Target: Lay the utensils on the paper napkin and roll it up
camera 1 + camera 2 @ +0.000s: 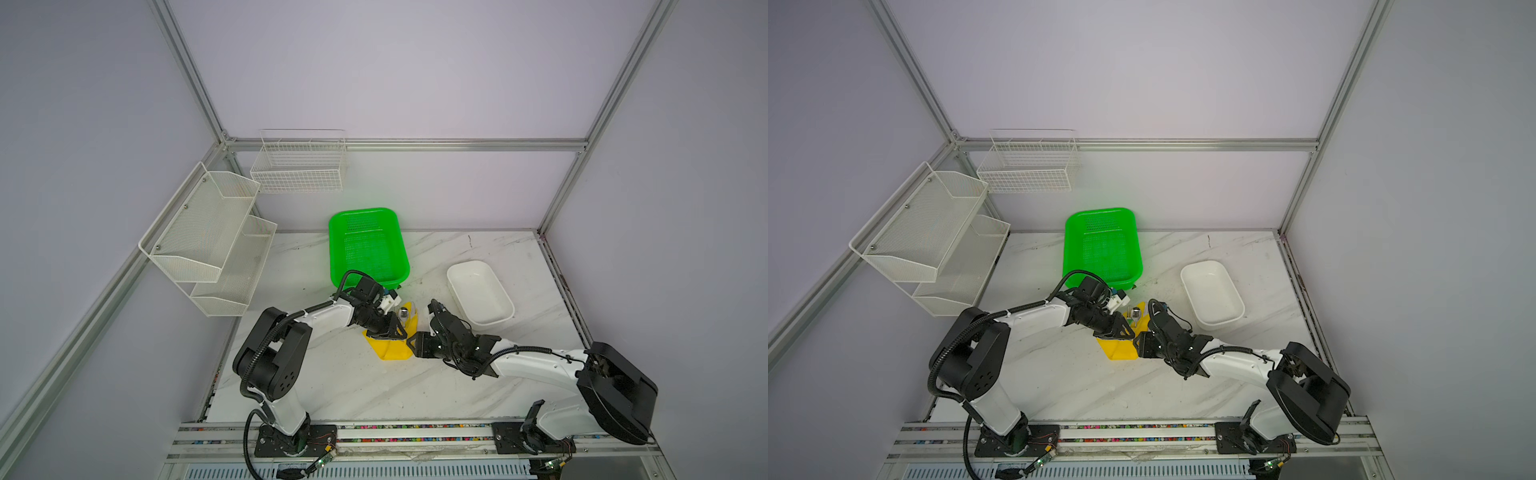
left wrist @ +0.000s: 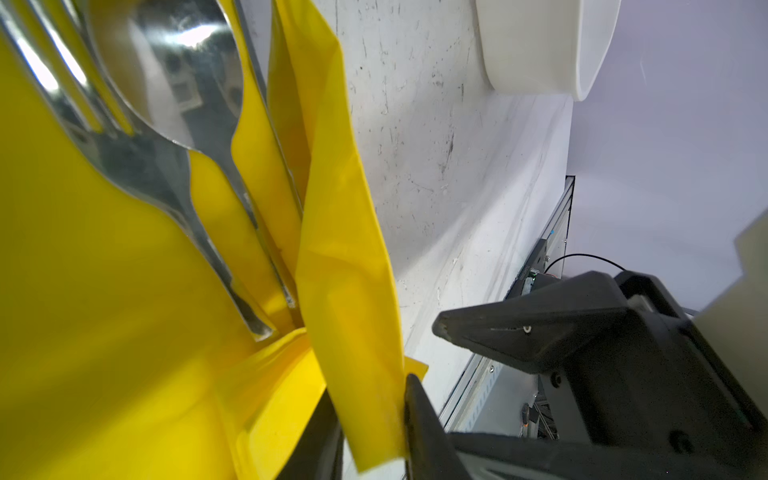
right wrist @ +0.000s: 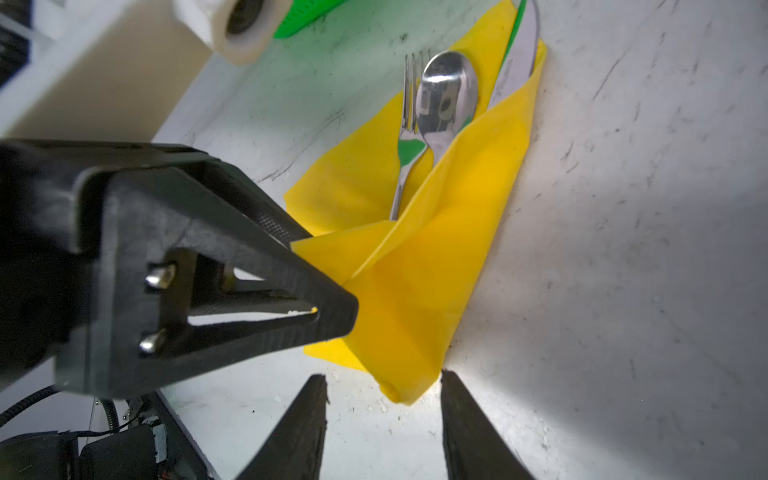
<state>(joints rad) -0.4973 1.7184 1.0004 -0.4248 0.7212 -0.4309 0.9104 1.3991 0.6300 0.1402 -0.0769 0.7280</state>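
Paper napkin (image 3: pixel 436 270) pinched by left gripper (image 3: pixel 332 309); right gripper (image 3: pixel 382 376) gapes.

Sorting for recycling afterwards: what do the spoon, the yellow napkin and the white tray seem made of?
Spoon: polished metal, mirror-like reflections. Napkin: thin matte sheet holding soft folds, probably paper. White tray: smooth, thick-walled, plastic or ceramic, unclear which.

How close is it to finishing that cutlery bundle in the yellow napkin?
Done: the fork, spoon and knife lie together on the paper napkin, with one side folded over them. In hand: the left pincer pinches a napkin flap; the right pincer stands open at a corner. Left: the rolling itself, since their heads show and the sheet is only loosely folded.
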